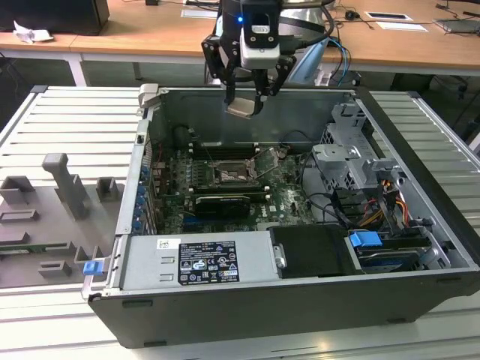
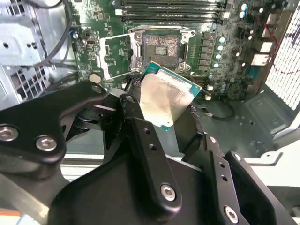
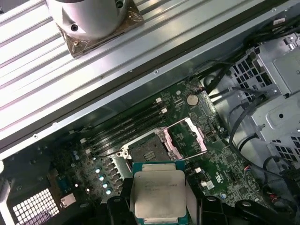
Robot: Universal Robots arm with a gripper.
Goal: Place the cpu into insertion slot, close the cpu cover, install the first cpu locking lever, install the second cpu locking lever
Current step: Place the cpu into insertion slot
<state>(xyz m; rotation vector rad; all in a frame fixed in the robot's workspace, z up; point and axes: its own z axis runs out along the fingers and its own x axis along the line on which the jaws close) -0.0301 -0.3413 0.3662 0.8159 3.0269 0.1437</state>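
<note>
Open computer case (image 1: 225,315) on a slatted table (image 1: 45,120), with one arm above it; clock directions refer to the exterior view, 12 o'clock being the far side.

Gripper (image 1: 244,99): hangs over the case's far wall, at 12 o'clock from the socket and well apart from the board; its claw is clamped on the cpu (image 1: 243,109), the black fingers (image 2: 133,115) pressing two opposite edges; in both wrist views the gripper (image 2: 164,117) (image 3: 161,208) frames the chip.

Cpu (image 2: 166,96) (image 3: 159,194): pale metal top facing the cameras, green edge visible around it; held tilted, clear of the motherboard (image 1: 289,202).

Insertion slot (image 1: 229,176) (image 2: 160,47) (image 3: 146,152): dark square with a silver rim, near the middle of the board, contact field exposed.

Cpu cover (image 1: 264,159) (image 2: 117,56) (image 3: 190,136): swung open on its hinge, standing at about 2 o'clock from the slot, touching it along one edge; green board shows through its cut-out middle.

Long black card (image 1: 221,204): at 6 o'clock from the slot, just beside it; memory slots (image 1: 206,148) lie at 11 o'clock.

Labelled power supply (image 1: 199,262): along the near wall, at 6 o'clock; drive cage (image 1: 345,161) with cables at 3 o'clock.

Grey fixture tray (image 1: 60,195): on the table at 9 o'clock, outside the case.
</note>
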